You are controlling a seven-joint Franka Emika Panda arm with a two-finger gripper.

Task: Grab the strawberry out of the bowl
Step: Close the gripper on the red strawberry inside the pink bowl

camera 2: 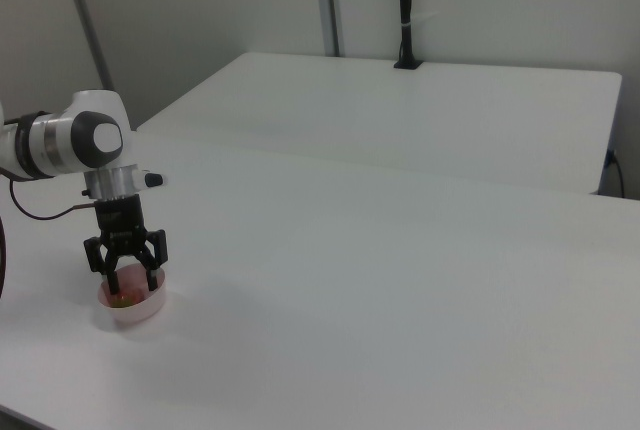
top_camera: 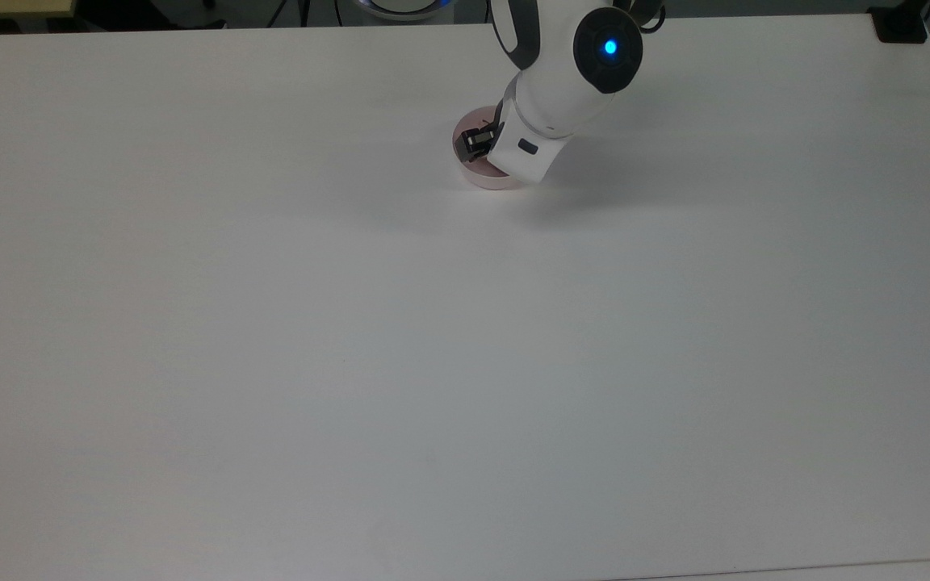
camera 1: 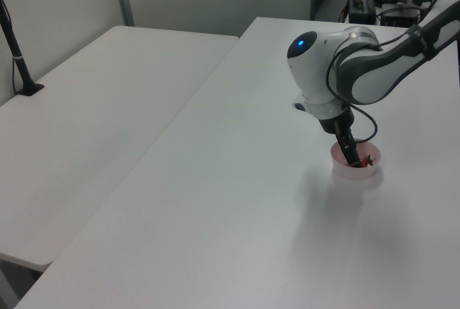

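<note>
Gripper down in the bowl, strawberry between spread fingers

Risk comes first here. The gripper hangs with its fingers spread, their tips dipped inside the bowl, one on either side of the middle in the right view. The bowl looks light and nothing holds it down, so if a fingertip catches the rim or wall as the fingers come together, the bowl could slide, tip or lift off the tabletop. The strawberry looks glossy and tapered; judging by that shape, a pinch landing near its narrow end or on the leafy cap might squeeze it out sideways instead of holding it. A closure made too high could also miss the fruit, and one made too low could press the fingers against the bowl's floor. Whether the fingers already touch the fruit cannot be told.

The bowl stands near the far edge of the tabletop in the top view, a little to the right of that edge's middle, well apart from every corner. In the left view it sits close to the tabletop's right edge. It holds the one strawberry, lying low inside, seen as a patch of red with a dark cap just beside the gripper in the left view. In the top view the arm covers most of the bowl, leaving its pink rim showing.
</note>
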